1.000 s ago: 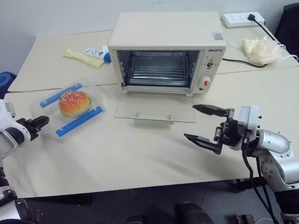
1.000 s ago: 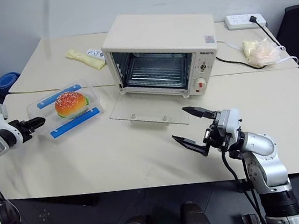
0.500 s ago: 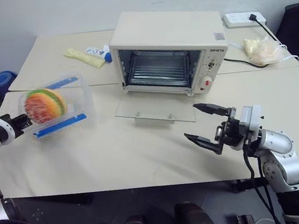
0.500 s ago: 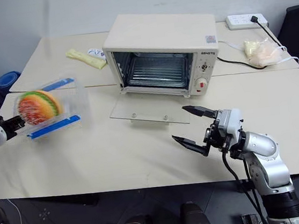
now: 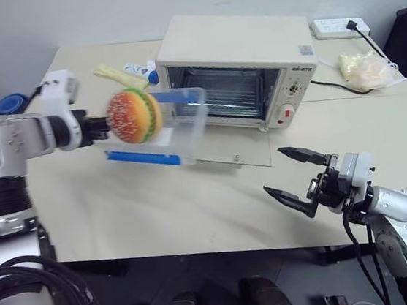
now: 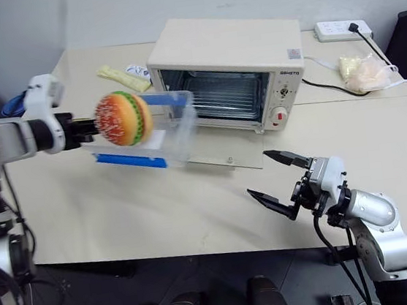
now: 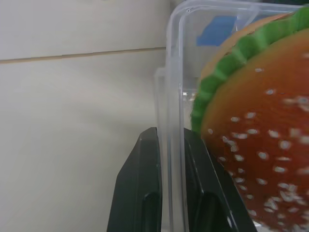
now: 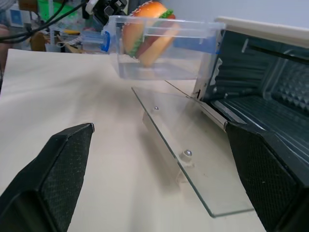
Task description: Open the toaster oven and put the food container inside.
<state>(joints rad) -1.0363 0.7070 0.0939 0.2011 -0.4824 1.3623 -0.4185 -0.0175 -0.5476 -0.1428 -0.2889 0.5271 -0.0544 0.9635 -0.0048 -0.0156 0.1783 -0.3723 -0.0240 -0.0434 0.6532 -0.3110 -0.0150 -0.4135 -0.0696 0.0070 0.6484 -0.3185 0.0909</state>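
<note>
at far left, left gripper [image 5: 102, 127] with black fingers [image 7: 145, 193] pinched shut on the thin rim of the clear rectangular plastic food container [image 5: 158, 128] with blue side clips, held tipped on edge in the air above the cream table [image 5: 158, 209]. inside, a toy hamburger [image 5: 134, 115] with orange bun and green lettuce, pressed against the wall nearest the gripper. far end of the container just in front of the cream-white boxy toaster oven [image 5: 242, 71], near the left side of its mouth. glass door [image 5: 244, 154] dropped flat onto the table, wire rack visible within, red knob [image 5: 284, 114] on the right panel. at right, right gripper [image 5: 294, 175] low over the table's near edge, jaws spread wide, holding nothing.
</note>
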